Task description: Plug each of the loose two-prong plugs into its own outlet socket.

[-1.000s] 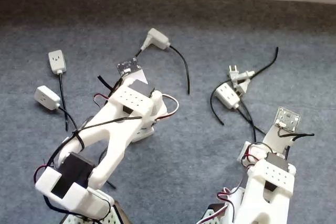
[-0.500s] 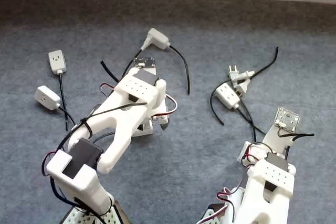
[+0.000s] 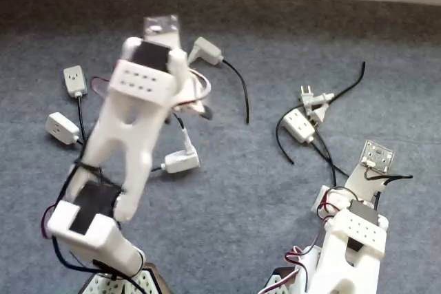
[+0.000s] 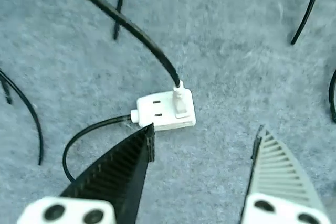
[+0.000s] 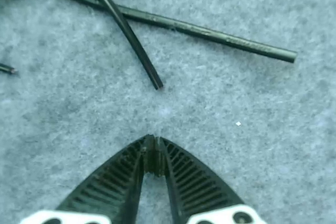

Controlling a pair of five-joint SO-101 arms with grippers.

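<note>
Left gripper (image 4: 205, 136) hovers open over the white rectangular plastic outlet socket (image 4: 165, 111) – 1 white two-prong plug (image 4: 181, 100) appears seated in it.
Right gripper (image 5: 152, 153) sits closed, well apart from that socket; a descending finger could snag the black cable (image 4: 142, 39) and tug the plug out.

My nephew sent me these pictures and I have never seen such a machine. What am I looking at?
Two white robot arms, the left arm and right arm, stand at a grey carpeted table. The wide picture comes from a fixed camera overhead; the other two from cameras on each wrist. The left gripper is open and empty above a white socket with a plug in it. The right gripper is shut on nothing, over black cords. A loose angled plug and a spare socket lie farther off.
</note>
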